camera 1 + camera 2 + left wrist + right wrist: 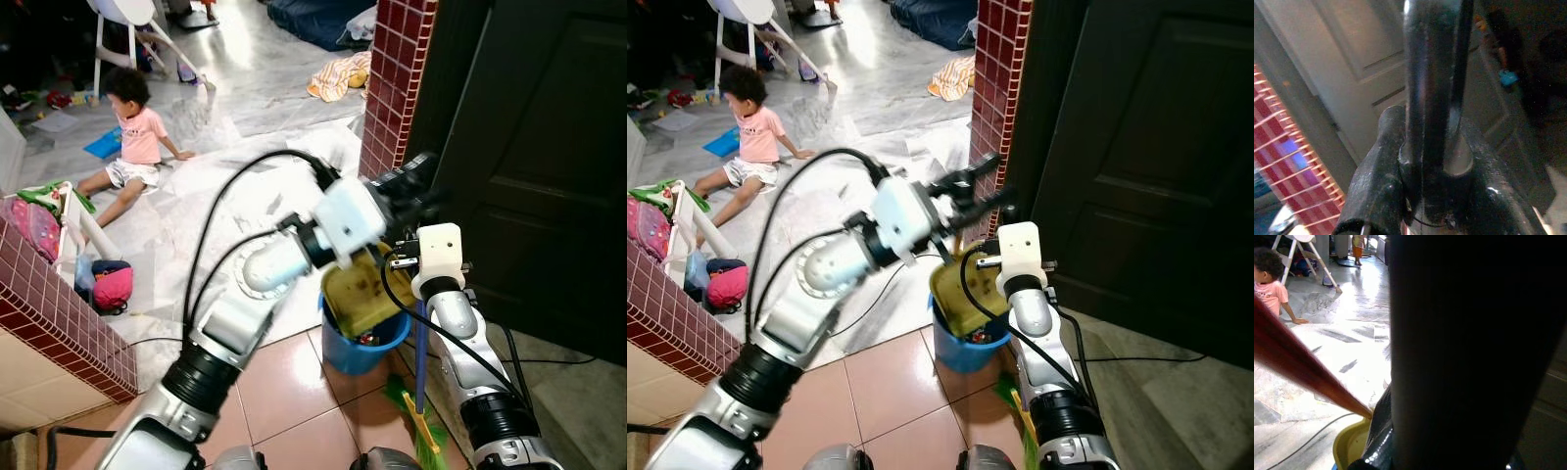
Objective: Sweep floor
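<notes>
A yellow dustpan (361, 289) hangs tilted over a blue bucket (364, 351) on the tiled floor. My left gripper (411, 184) reaches across above it, shut on the dustpan's reddish handle (1298, 367). Its black fingers (1376, 186) press close around a dark rod in the left wrist view. Just to the right, my right gripper (418, 274) is shut on a broom's blue handle (421, 352). The green bristles (423, 433) rest on the floor beside the bucket. My right gripper's fingers are partly hidden behind the wrist.
A small person in a pink shirt (135, 132) sits on the marble floor at the far left. A red brick pillar (397, 78) and a dark door (539, 166) stand close behind. A low brick wall (59, 323) is left, cables (549, 360) trail right.
</notes>
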Controlling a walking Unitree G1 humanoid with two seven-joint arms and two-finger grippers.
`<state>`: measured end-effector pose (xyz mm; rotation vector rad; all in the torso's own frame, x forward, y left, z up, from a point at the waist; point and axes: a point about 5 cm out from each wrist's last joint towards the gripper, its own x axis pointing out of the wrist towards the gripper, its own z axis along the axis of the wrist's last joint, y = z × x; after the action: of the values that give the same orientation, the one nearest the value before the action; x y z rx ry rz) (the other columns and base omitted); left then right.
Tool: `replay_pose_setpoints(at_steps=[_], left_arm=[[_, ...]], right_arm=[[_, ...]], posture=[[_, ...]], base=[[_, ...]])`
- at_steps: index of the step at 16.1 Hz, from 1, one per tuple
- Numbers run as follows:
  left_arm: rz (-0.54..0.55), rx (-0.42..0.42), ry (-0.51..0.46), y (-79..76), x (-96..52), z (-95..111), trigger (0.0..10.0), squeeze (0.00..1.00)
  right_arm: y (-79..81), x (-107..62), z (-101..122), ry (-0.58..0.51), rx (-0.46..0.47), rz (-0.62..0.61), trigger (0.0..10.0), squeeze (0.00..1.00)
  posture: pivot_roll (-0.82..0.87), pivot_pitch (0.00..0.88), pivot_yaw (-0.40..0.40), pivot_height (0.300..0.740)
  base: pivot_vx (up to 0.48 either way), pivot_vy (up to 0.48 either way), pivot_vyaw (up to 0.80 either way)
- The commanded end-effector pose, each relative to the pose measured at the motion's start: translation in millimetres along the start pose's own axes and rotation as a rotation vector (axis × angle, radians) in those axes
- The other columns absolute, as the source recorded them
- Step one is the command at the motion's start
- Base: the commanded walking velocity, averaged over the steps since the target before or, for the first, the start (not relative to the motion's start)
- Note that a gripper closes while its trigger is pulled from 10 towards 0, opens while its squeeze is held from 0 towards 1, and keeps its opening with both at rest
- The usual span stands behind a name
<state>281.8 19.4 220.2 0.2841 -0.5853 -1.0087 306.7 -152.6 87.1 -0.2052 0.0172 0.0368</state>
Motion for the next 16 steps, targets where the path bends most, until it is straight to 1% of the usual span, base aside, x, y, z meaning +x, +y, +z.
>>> replay_pose_setpoints(at_steps=[1, 3, 4, 5, 6, 8, 9, 10, 12, 14, 15, 16], left_arm=[[0.036, 0.084, 0.001, 18.4, -1.4, 9.9, 10.0, 0.0], [0.111, 0.101, 0.03, 35.8, -11.9, 8.0, 10.0, 0.0], [0.14, 0.114, 0.058, 41.0, -19.5, 3.6, 10.0, 0.0], [0.168, 0.106, 0.062, 43.6, -23.8, 3.5, 10.0, 0.0], [0.189, 0.104, 0.056, 45.6, -24.8, 5.3, 10.0, 0.0], [0.301, 0.086, 0.008, 60.3, -27.0, 16.6, 10.0, 0.0], [0.361, 0.082, -0.016, 72.3, -29.5, 23.5, 10.0, 0.0], [0.44, 0.044, -0.053, 87.7, -33.1, 32.0, 10.0, 0.0], [0.484, 0.006, -0.078, 98.1, -36.3, 37.2, 10.0, 0.0], [0.584, -0.063, -0.134, 113.7, -41.7, 46.2, 10.0, 0.0], [0.615, -0.072, -0.146, 119.2, -44.3, 49.0, 10.0, 0.0], [0.731, -0.081, -0.179, 137.1, -55.6, 55.7, 10.0, 0.0]], right_arm=[[-0.3, 4.8, 9.5, -0.046, -0.006, 0.003, 10.0, 0.0], [0.3, 3.7, 8.1, -0.045, -0.005, 0.005, 10.0, 0.0], [0.4, 3.5, 7.5, -0.043, -0.004, 0.006, 10.0, 0.0], [0.3, 3.6, 7.3, -0.042, -0.004, 0.007, 10.0, 0.0], [0.2, 3.6, 7.1, -0.041, -0.005, 0.007, 10.0, 0.0], [0.5, 3.8, 5.2, -0.036, -0.006, 0.01, 10.0, 0.0], [1.0, 3.9, 4.6, -0.034, -0.005, 0.012, 10.0, 0.0], [1.7, 4.0, 4.1, -0.032, -0.005, 0.016, 10.0, 0.0], [2.9, 3.8, 3.1, -0.03, -0.004, 0.019, 10.0, 0.0], [4.5, 4.3, 2.7, -0.03, -0.002, 0.021, 10.0, 0.0], [4.6, 4.4, 2.6, -0.03, -0.002, 0.021, 10.0, 0.0], [4.9, 4.3, 1.7, -0.028, -0.001, 0.022, 10.0, 0.0]], posture=[[-0.08, 0.0, 0.04, 0.74], [-0.08, 0.0, 0.04, 0.74], [-0.08, 0.0, 0.037, 0.74], [-0.08, 0.0, 0.037, 0.74], [-0.07, 0.0, 0.034, 0.74], [-0.07, 0.0, 0.031, 0.74], [-0.07, 0.0, 0.031, 0.74], [-0.07, 0.0, 0.031, 0.74], [-0.06, 0.0, 0.029, 0.74], [-0.06, 0.0, 0.029, 0.74], [-0.06, 0.0, 0.03, 0.74], [-0.06, 0.0, 0.029, 0.74]], base=[[0.0, 0.0, 0.0], [0.0, 0.0, 0.0], [0.0, 0.0, 0.0], [0.0, 0.0, 0.0], [0.0, 0.0, 0.0], [0.0, 0.0, 0.0], [0.0, 0.0, 0.0], [0.0, 0.0, 0.0], [0.0, 0.0, 0.0], [0.0, 0.0, 0.0], [0.0, 0.0, 0.0], [0.0, 0.0, 0.0]])
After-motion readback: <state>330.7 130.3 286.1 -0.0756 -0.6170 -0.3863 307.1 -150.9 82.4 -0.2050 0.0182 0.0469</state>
